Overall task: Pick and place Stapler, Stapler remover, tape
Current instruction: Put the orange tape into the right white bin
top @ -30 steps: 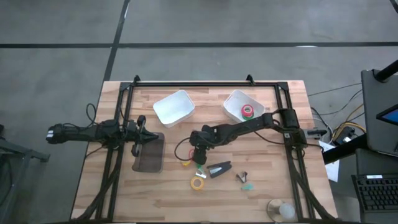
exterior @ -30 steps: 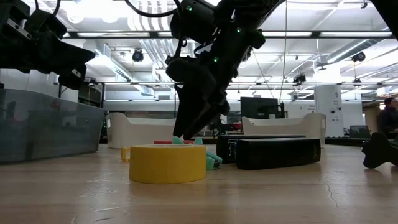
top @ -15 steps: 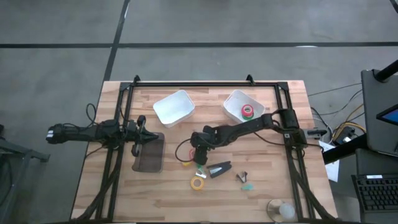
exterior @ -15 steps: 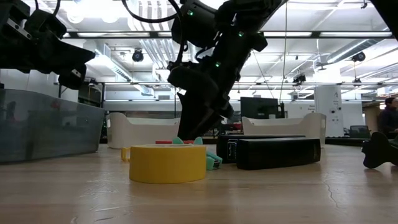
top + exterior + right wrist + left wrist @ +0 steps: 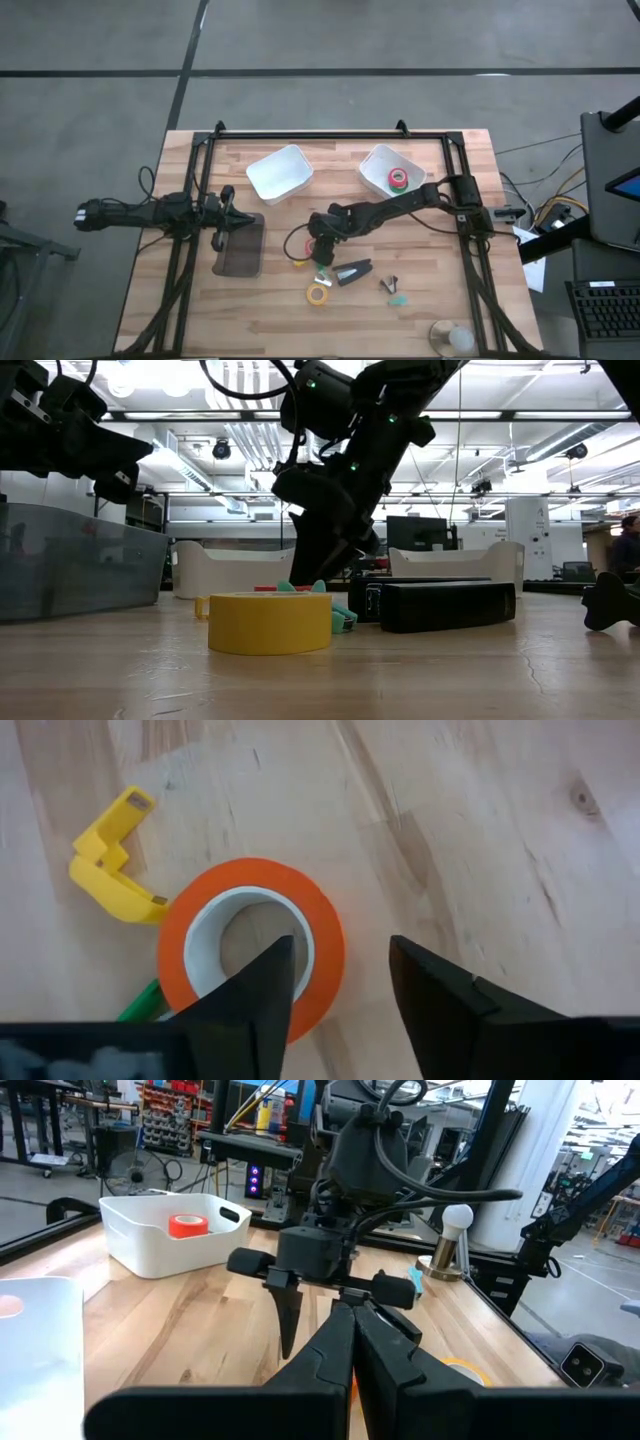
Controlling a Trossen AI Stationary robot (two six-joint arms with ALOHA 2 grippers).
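Right wrist view: the right gripper (image 5: 340,985) straddles one wall of the orange tape roll (image 5: 252,948) on the table (image 5: 480,840), jaws apart, one finger (image 5: 262,982) inside the ring; the left gripper (image 5: 350,1350), shut, waits.

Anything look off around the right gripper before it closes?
Nothing looks damaged or spilled. The right gripper straddles one wall of the orange tape roll, one finger inside its core, which suits a grasp. A yellow staple remover lies touching the roll, and something green shows at the roll's edge, so either may shift.
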